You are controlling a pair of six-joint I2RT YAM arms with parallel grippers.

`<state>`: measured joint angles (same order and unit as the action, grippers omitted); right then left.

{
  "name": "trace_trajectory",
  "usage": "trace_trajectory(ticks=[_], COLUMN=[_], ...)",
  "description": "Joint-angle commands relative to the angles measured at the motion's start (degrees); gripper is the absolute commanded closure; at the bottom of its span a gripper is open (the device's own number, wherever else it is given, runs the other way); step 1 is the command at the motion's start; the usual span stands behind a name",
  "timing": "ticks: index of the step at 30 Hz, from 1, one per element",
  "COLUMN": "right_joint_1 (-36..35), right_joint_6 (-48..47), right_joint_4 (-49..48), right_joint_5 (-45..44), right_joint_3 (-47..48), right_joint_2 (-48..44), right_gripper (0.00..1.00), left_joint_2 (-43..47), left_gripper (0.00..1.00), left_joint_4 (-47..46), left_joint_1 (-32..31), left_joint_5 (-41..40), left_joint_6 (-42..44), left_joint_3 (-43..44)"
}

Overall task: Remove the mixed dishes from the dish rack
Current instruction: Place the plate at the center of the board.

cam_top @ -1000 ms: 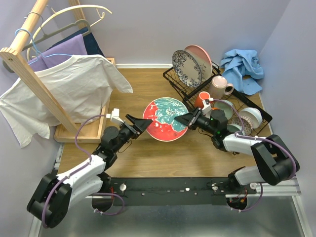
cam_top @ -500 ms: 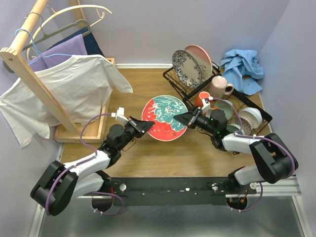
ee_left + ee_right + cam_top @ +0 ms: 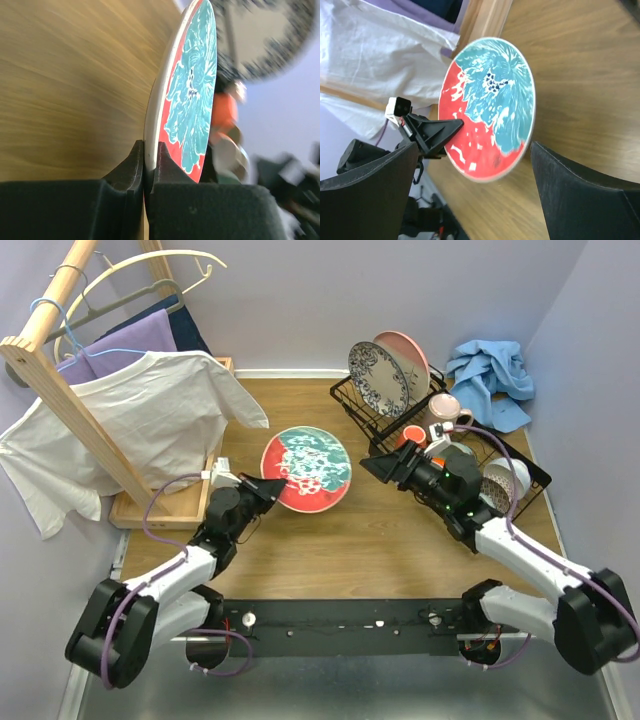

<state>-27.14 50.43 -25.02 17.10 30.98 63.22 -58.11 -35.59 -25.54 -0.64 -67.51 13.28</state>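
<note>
A red-and-teal patterned plate (image 3: 306,468) hangs tilted above the wooden table, and my left gripper (image 3: 270,485) is shut on its near-left rim. The left wrist view shows the plate (image 3: 192,85) edge-on, its cream rim pinched at my left gripper (image 3: 149,147). My right gripper (image 3: 375,467) stands open to the plate's right, apart from it; its wrist view faces the plate (image 3: 490,107). The black wire dish rack (image 3: 345,400) at the back right holds a patterned plate (image 3: 380,378), a pink plate (image 3: 410,355), a pink mug (image 3: 447,415), an orange mug (image 3: 405,437) and bowls (image 3: 505,480).
A wooden clothes stand with a white T-shirt (image 3: 140,415) leans over the left side, on a wooden base (image 3: 165,510). A blue cloth (image 3: 490,375) lies behind the rack. Walls close in at the back and right.
My left gripper closed on the plate's rim and carried it leftward. My right gripper let go of the plate, opened wide and drew back toward the rack.
</note>
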Motion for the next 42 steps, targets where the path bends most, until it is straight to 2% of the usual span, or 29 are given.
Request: trace_trajectory(ticks=[1,11,15,18,19,22,26,29,33,37,42], right_joint_1=[0.1,0.1,0.1,0.1,0.1,0.1,0.0,0.1,0.1,0.1,0.1], right_joint_6=[-9.9,-15.3,-17.6,-19.2,-19.5,-20.8,-21.5,-21.7,-22.6,-25.4,-29.9], right_joint_4=[12.0,20.9,23.8,24.9,26.7,28.1,28.8,29.1,30.7,32.3,34.9], right_joint_5=[-7.6,-10.5,-11.6,-12.7,-13.1,-13.6,-13.9,-14.6,-16.7,-20.8,-22.4], right_joint_3=[3.0,3.6,4.3,4.9,5.2,5.9,6.6,7.1,8.0,9.4,12.4], right_joint_2=[-6.3,-13.6,-16.0,-17.1,-17.3,-17.3,-16.9,-16.6,-16.2,-15.8,-13.7], right_gripper=[0.0,0.0,0.0,0.0,0.0,0.0,0.0,0.0,0.0,0.0,0.0], left_joint_2=[-3.6,-21.2,-24.9,-26.1,-26.2,-26.6,-26.8,-24.7,-21.0,-17.4,-14.8], left_gripper=[1.0,1.0,1.0,0.71,0.57,0.38,0.24,0.15,0.09,0.02,0.01], left_joint_4=[-5.9,-14.0,-16.4,-16.9,-16.7,-14.9,-13.3,-6.8,11.9,23.8,35.5], left_joint_1=[5.5,9.1,9.5,9.5,9.5,9.7,9.8,9.9,9.9,9.7,9.7], left_joint_5=[-5.2,-5.5,-3.8,-3.3,-3.7,-4.2,-2.3,-1.5,-2.2,-4.5,-6.3], left_joint_6=[-1.5,-4.8,-6.5,-6.8,-6.8,-5.7,-4.8,-2.9,1.3,6.2,13.4], left_joint_3=[2.6,7.0,7.6,6.4,6.1,5.8,6.6,8.4,13.1,16.2,19.9])
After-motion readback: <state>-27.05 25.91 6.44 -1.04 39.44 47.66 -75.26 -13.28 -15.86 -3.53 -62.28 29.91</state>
